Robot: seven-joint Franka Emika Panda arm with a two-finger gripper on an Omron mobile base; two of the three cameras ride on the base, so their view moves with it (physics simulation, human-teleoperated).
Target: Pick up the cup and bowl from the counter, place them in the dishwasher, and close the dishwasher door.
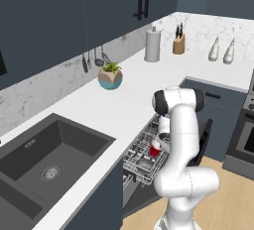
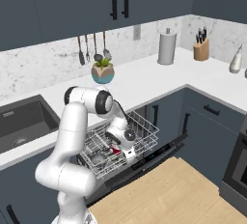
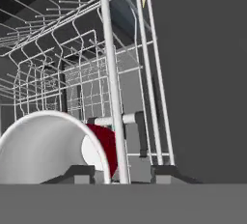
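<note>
From the left base view, the white arm bends down off the edge of the tabletop [image 1: 124, 100] into the pulled-out wire rack [image 1: 144, 158] of the dishwasher [image 1: 130, 182], and the cup [image 1: 155, 150] shows as a red patch in the rack right under the gripper [image 1: 159, 147], at about 3 o'clock within the basket. The dishwasher door [image 1: 204, 142] hangs dropped open beyond the arm. On the tabletop at 12 o'clock from the rack stands a teal plant pot [image 1: 110, 78], with a paper towel roll [image 1: 153, 45] and a knife block [image 1: 178, 43] farther back, and the dark sink [image 1: 44, 159] lies at 9 o'clock. From the right base view, the rack [image 2: 144, 131] sits out over the lowered door [image 2: 149, 162]; the bowl [image 2: 98, 158] rests in its front corner at about 8 o'clock, dark and round, and the cup [image 2: 116, 150] lies just to its right at the tip of the gripper [image 2: 118, 148], the two near but apart. In the hand view, the cup [image 3: 46, 146] lies on its side with its whitish mouth toward the camera and a strip of red wall at its right edge, down among the white wires of the rack [image 3: 111, 73]. The dark fingers [image 3: 166, 172] rise on either side of its right rim, one at 6 o'clock and one at 5 o'clock; I cannot tell whether they press the cup or stand slightly off it.
</note>
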